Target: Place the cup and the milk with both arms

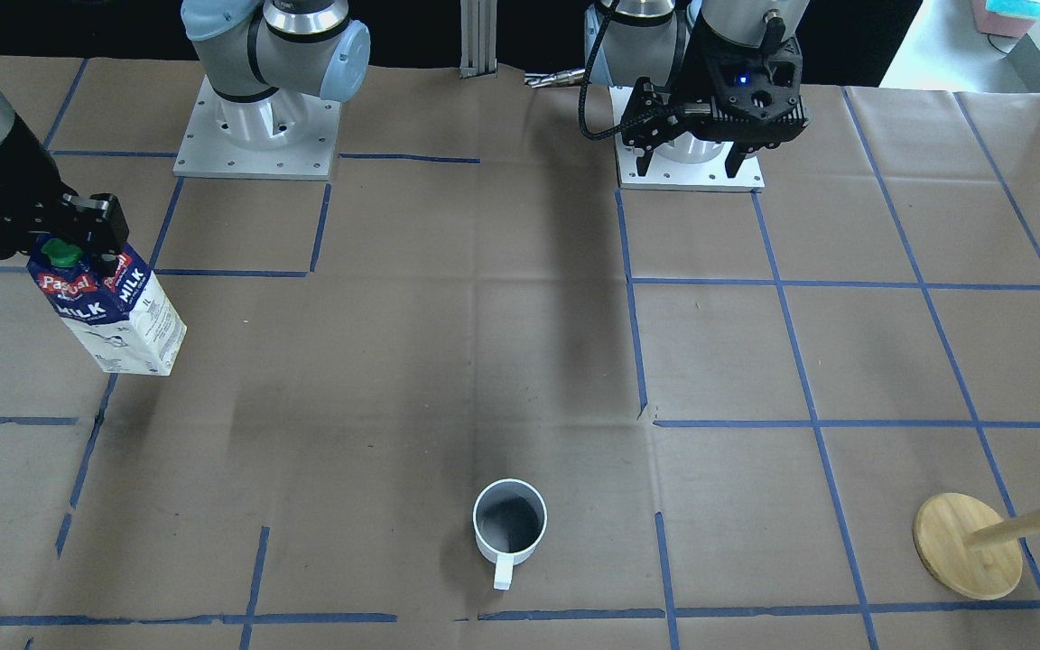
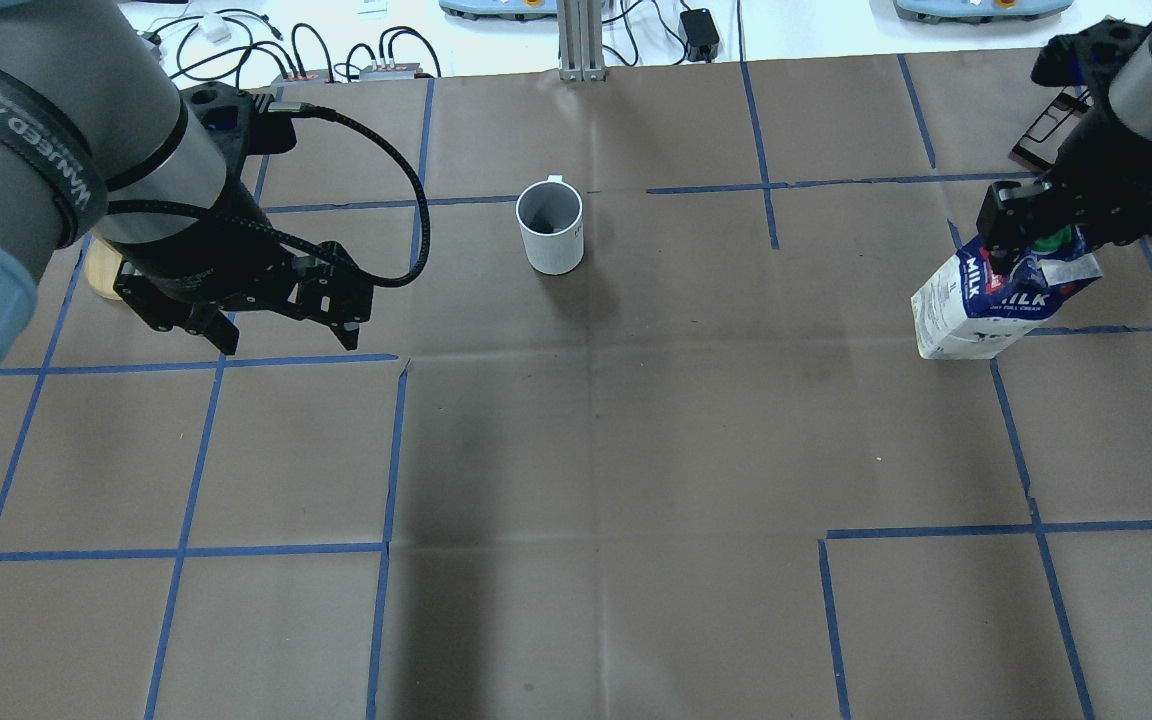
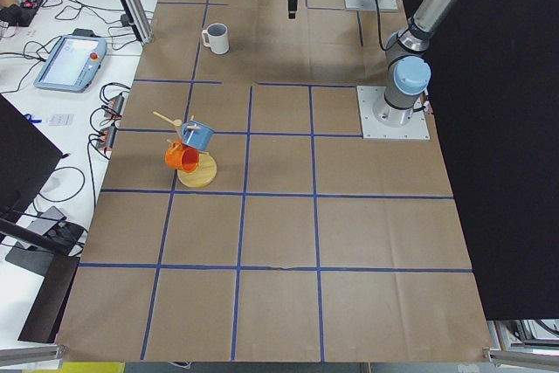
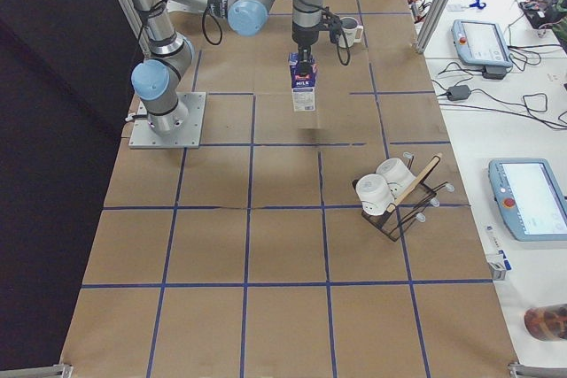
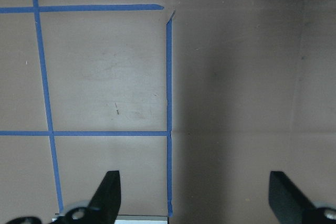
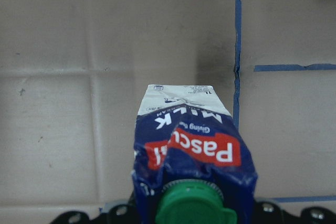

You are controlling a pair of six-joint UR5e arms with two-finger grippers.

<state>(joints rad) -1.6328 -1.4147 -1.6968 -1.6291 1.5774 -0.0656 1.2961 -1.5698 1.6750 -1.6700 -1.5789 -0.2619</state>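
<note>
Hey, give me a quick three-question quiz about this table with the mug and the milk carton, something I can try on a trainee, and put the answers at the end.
1. True or false: the left gripper is shut on the cup.
2. What does the right gripper hold? A) the milk B) the cup C) nothing
3. Fill in: the cup stands upright with its handle pointing ___ the robot.
Key: 1 false, it hangs open and empty, apart from the cup; 2 A; 3 away from.
</note>
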